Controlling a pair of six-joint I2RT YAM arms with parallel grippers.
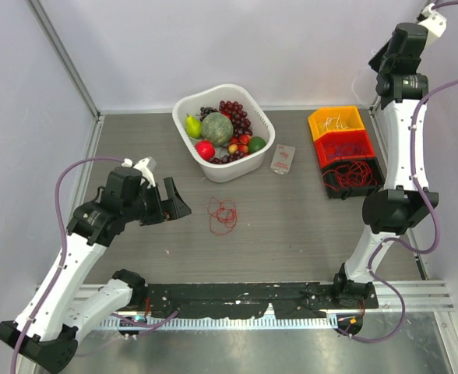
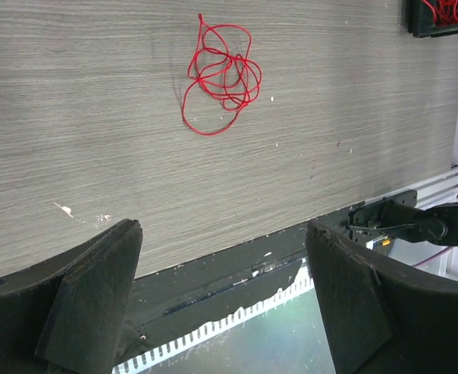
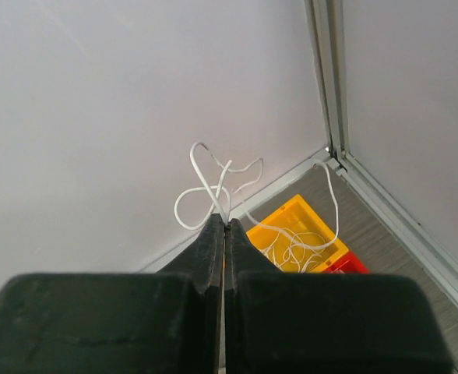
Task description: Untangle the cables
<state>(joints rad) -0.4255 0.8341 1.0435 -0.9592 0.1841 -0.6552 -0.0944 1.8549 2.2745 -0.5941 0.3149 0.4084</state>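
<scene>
Your right gripper was clamped on the white cable, which hung downward, right of the basket. Your left gripper had its jaws apart. The red cable lay coiled before the basket, long axis near-far.

White fruit basket, yellow bin, small packet

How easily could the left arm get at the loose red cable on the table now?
Probably easily. The left gripper is open, and the red cable lies on the table just ahead of it, with nothing between them.
</scene>
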